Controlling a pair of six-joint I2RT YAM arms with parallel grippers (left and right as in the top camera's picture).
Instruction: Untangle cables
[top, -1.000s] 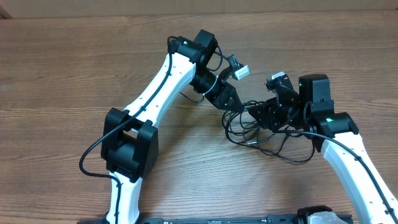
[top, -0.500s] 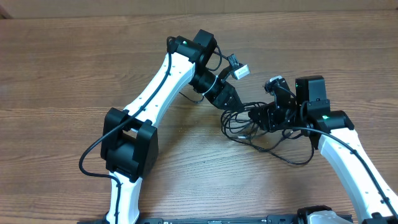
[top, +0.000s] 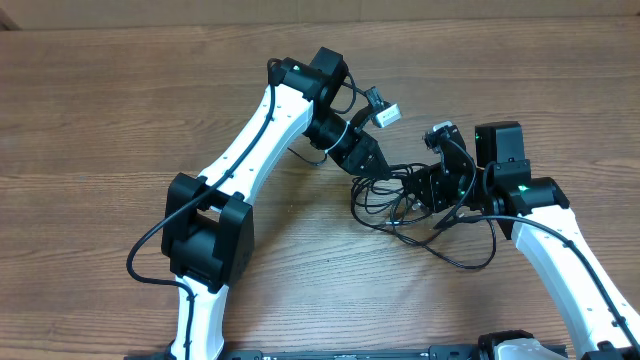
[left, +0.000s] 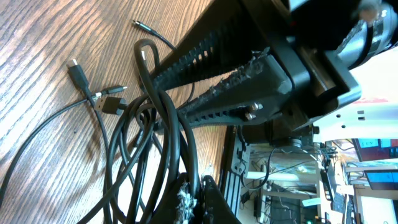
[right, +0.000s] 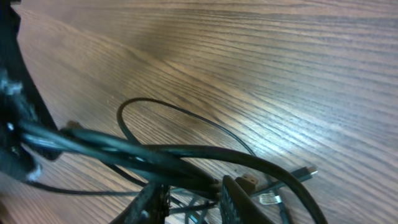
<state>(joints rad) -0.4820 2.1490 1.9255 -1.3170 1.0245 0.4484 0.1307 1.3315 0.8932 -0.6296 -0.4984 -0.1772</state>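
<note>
The cables (top: 392, 205) are thin black cords tangled in a loose heap on the wooden table between my two grippers, with one loop trailing toward the front right. My left gripper (top: 372, 168) is at the heap's upper left, and its jaws (left: 198, 196) are shut on a cable strand. The bundle (left: 168, 143) runs up from these jaws, with plugs (left: 112, 102) lying on the wood. My right gripper (top: 422, 190) is at the heap's right side. Its fingers (right: 196, 199) are closing around several strands (right: 186, 155). A silver-tipped plug (right: 305, 171) lies just beyond.
The right gripper's ribbed black fingers (left: 211, 74) cross close in front of the left wrist camera. The left arm's elbow (top: 210, 230) stands at the front left. Bare wood table (top: 100, 120) extends left and behind.
My right gripper has dipped a little and partly closed, and the tangle and its trailing loop have shifted slightly left. The left gripper has held still.
</note>
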